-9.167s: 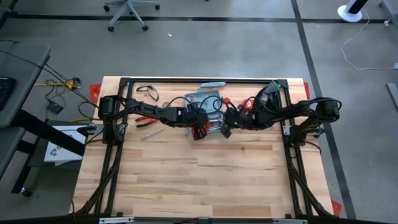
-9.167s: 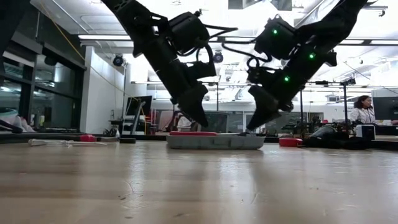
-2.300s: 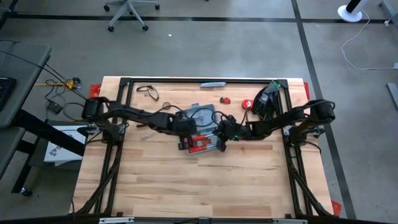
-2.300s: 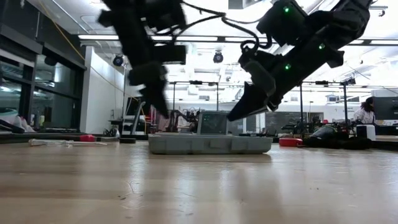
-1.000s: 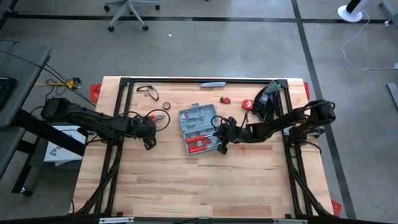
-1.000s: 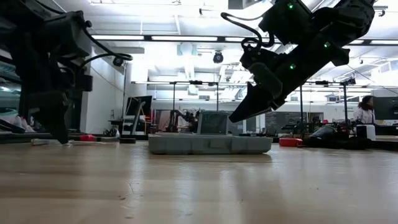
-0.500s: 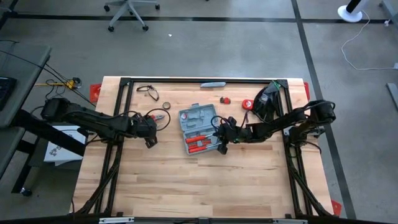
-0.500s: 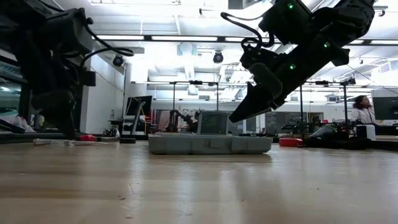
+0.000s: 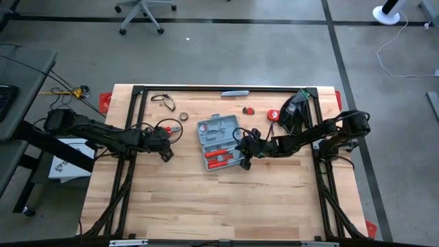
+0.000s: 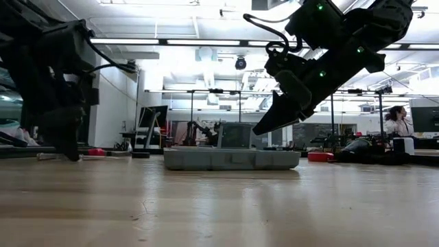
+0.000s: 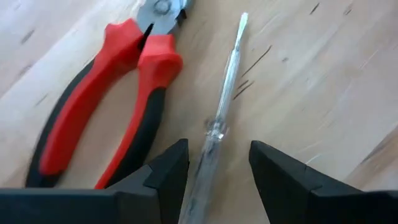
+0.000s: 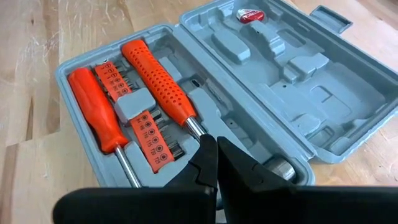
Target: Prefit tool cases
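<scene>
left gripper [image 11: 214,165] partly open, straddling the tester [image 11: 219,112] | pliers [image 11: 106,106] lying just beside one finger | you're risking pinching both | right gripper [image 12: 216,163] closed, held just above case [image 12: 186,99]

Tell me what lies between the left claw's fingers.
In the left wrist view, a clear-handled screwdriver lies on the table between the open left claw's fingers; red-handled pliers lie beside it.
</scene>
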Tool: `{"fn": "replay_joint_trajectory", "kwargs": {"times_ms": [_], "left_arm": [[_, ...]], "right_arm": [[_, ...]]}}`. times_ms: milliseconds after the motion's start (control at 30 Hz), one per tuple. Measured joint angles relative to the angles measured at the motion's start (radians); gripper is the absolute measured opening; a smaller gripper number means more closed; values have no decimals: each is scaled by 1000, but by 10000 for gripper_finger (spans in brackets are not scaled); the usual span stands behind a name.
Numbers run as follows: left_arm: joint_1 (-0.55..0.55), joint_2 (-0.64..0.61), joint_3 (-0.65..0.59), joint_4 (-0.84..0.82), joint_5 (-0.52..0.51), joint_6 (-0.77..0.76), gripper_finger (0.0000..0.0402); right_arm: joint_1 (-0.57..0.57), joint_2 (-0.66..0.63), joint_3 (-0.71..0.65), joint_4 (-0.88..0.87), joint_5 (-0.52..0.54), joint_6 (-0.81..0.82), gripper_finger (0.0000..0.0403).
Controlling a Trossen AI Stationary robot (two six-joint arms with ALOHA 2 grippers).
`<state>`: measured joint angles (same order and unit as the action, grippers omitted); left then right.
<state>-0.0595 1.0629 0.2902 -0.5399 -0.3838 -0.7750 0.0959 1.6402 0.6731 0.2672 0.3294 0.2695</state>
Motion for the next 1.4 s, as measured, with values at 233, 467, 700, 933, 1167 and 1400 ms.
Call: {"fn": "replay_joint_trajectory", "kwargs": {"times_ms": [233,467,700,933,1167,1400], "left_arm": [[0,1,-33,110,50,-30,74],[-1,1,-43,153,57,-39,25],[-29,7,-46,285,54,22,25],[-49,8,5,316,54,82,24],[-49,7,77,345,27,181,23],[-47,29,122,564,40,319,2]], "right_arm": [[0,0,0,0,-3,20,0],[12,0,0,0,-4,24,0],[28,-9,0,0,14,39,0],[31,-91,0,-31,51,8,0],[31,-165,0,-100,80,-9,0],[30,-191,0,-136,115,-22,0]]}}
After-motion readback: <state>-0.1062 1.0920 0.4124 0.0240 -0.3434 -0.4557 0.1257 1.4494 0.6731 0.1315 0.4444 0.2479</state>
